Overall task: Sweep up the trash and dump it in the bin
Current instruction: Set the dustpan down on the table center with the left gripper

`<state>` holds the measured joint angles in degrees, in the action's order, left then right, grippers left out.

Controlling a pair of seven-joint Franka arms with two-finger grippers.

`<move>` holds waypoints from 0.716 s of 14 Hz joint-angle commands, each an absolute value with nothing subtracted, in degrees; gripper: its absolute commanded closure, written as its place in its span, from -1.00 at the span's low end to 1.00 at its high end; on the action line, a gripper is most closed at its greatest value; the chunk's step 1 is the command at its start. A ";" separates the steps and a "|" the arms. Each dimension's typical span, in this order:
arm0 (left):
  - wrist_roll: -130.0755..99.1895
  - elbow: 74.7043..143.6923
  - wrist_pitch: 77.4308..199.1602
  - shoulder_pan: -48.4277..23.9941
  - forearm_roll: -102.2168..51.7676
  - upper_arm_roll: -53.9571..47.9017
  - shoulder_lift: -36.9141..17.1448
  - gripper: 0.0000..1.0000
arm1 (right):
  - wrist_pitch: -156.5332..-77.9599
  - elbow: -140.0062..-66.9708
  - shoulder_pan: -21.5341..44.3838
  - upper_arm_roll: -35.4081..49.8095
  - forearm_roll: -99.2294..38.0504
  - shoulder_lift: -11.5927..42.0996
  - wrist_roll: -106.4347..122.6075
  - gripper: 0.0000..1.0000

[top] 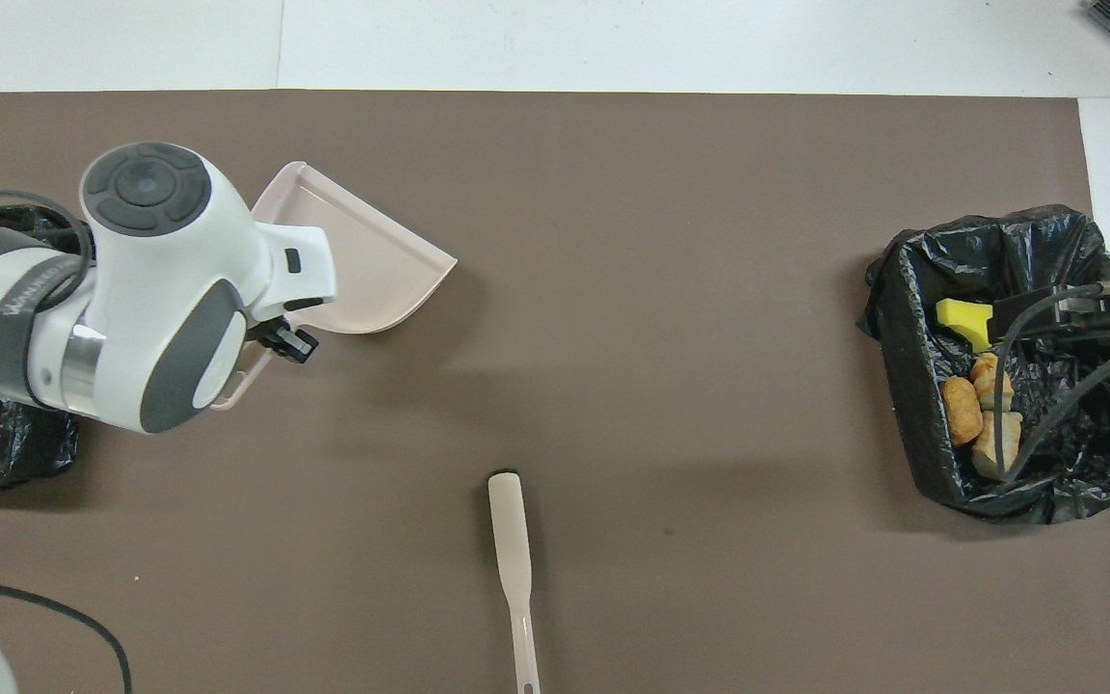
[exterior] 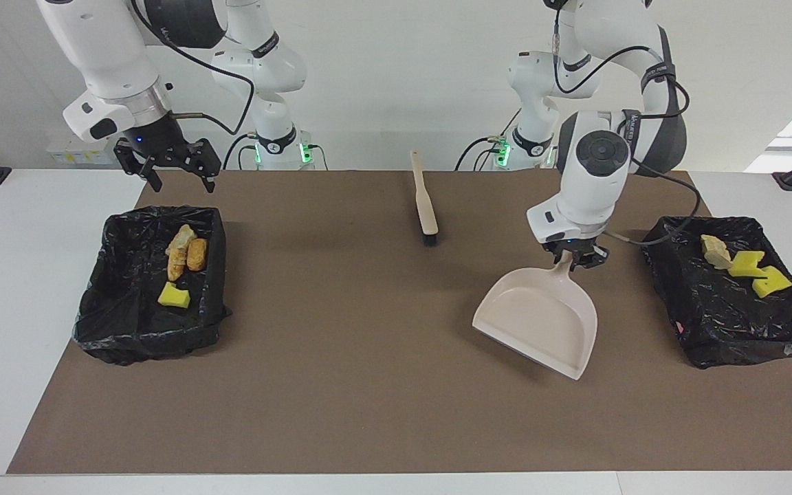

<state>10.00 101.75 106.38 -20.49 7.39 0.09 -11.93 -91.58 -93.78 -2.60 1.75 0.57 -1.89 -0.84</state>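
My left gripper is shut on the handle of the beige dustpan. The pan is empty and tilted, its lip low over the brown mat beside the bin at the left arm's end. Trash lies in that bin: yellow chunks and a bread-like lump. The bin at the right arm's end holds a yellow chunk and bread-like lumps. My right gripper hangs open over that bin's robot-side rim with nothing in it.
The beige brush lies on the mat near the robots, midway between the arms, bristles pointing away from them. In the overhead view the left arm covers most of the bin at its end.
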 commanded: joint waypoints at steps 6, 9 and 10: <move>-21.43 97.48 114.52 -33.66 -2.81 1.32 -17.23 1.00 | -91.93 -95.01 -2.99 1.85 -0.79 -3.08 -0.35 -1.00; -26.78 97.56 118.02 -35.24 -6.39 1.32 -17.40 1.00 | -91.93 -95.01 -2.99 1.85 -0.79 -3.08 -0.35 -1.00; -28.20 97.47 118.47 -35.51 -6.68 1.32 -18.45 1.00 | -91.93 -95.01 -2.99 1.85 -0.70 -3.08 -0.35 -1.00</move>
<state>-25.28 98.91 117.26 -34.47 -4.71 0.07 -16.85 -91.58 -93.78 -2.60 1.75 0.57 -1.89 -0.83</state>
